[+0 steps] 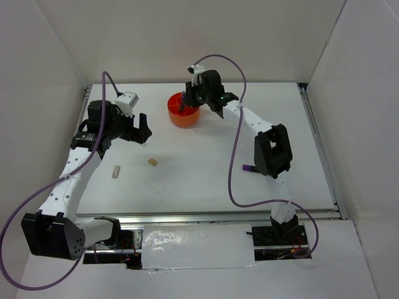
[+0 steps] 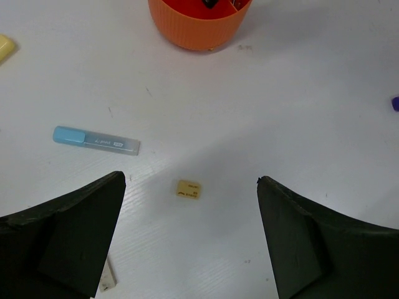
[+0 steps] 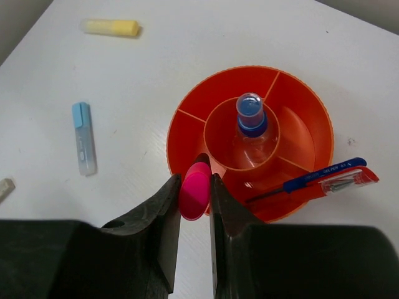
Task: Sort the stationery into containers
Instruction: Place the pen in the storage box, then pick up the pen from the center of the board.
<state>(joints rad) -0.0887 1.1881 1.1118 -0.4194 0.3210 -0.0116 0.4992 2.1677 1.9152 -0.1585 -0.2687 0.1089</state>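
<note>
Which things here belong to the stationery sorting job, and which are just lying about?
Job: round orange plastic pot; pink highlighter in right gripper; blue-capped clear bottle; thin blue and red pens; yellow stick; blue strip; tan erasers; purple marker.
Lying about: purple cables; crinkled shiny sheet at near edge.

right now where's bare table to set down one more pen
Bare: the near-middle stretch between the tan eraser and the purple marker, and the table right of the right arm. Crowded: left of the orange pot, around the blue strip and yellow stick.
</note>
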